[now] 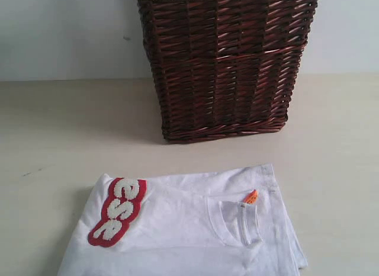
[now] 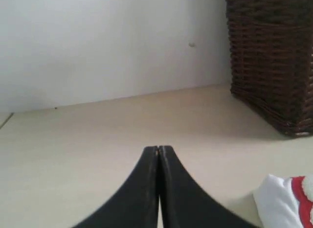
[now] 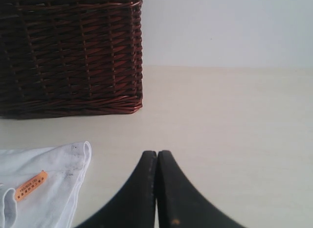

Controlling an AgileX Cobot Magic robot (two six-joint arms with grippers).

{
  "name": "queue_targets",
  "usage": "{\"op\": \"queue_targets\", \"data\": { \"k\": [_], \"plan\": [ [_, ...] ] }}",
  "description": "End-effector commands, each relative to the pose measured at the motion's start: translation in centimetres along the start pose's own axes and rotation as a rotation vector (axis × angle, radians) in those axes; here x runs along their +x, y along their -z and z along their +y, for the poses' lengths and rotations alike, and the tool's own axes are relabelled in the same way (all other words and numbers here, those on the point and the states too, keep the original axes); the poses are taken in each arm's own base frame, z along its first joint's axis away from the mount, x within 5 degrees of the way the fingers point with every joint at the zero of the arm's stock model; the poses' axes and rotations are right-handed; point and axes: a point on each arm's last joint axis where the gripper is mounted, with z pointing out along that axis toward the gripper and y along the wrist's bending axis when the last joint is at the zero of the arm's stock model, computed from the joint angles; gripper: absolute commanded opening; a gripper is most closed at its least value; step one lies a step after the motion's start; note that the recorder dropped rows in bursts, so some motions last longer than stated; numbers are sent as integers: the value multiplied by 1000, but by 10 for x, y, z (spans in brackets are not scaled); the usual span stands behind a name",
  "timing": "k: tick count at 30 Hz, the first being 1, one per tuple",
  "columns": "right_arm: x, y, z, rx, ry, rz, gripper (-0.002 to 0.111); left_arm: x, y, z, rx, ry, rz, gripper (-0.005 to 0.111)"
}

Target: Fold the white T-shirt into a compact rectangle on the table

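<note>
Beige table (image 1: 53, 140) with folded white T-shirt (image 1: 183, 234)

Backed by a white wall (image 1: 65, 33), with a dark brown wicker basket (image 1: 225, 69) standing at the rear. Lying at the front, well apart from the basket, red-outlined lettering (image 1: 118, 211) on the left, orange neck tag (image 1: 250, 197) toward the right. Pressed together and pinching nothing: left gripper (image 2: 159, 148) near the lettered corner, right gripper (image 3: 157, 153) near the tag corner

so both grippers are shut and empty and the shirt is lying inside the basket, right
Not inside: the exterior view shows the shirt lying on the table in front of the basket. The left gripper and right gripper are indeed shut and empty.
</note>
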Motion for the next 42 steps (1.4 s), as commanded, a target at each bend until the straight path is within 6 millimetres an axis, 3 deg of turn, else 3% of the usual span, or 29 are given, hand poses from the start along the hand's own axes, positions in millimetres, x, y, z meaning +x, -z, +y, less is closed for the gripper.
{"op": "queue_targets", "data": {
  "k": [1, 14, 16, 19, 20, 22, 26, 28, 34, 42],
  "plan": [
    [0, 0, 0, 2, 5, -16, 0, -4, 6, 1, -17, 146, -70, 0],
    [0, 0, 0, 2, 7, -16, 0, -6, 7, -8, 85, 184, -88, 0],
    [0, 0, 0, 2, 7, -16, 0, 1, 7, -11, 105, 229, -6, 0],
    [0, 0, 0, 2, 7, -16, 0, 22, 10, -16, 89, 606, 257, 0],
    [0, 0, 0, 2, 7, -16, 0, 24, 10, -15, 68, 625, 272, 0],
    [0, 0, 0, 2, 7, -16, 0, 26, 10, -8, 16, 451, 269, 0],
    [0, 0, 0, 2, 7, -16, 0, 12, 7, 2, -49, 245, 91, 0],
    [0, 0, 0, 2, 7, -16, 0, 16, 8, 4, -62, 47, 142, 0],
    [0, 0, 0, 2, 7, -16, 0, 29, 11, 6, -59, -115, 298, 0],
    [0, 0, 0, 2, 7, -16, 0, 30, 11, 5, -49, -127, 302, 0]
  ]
}}
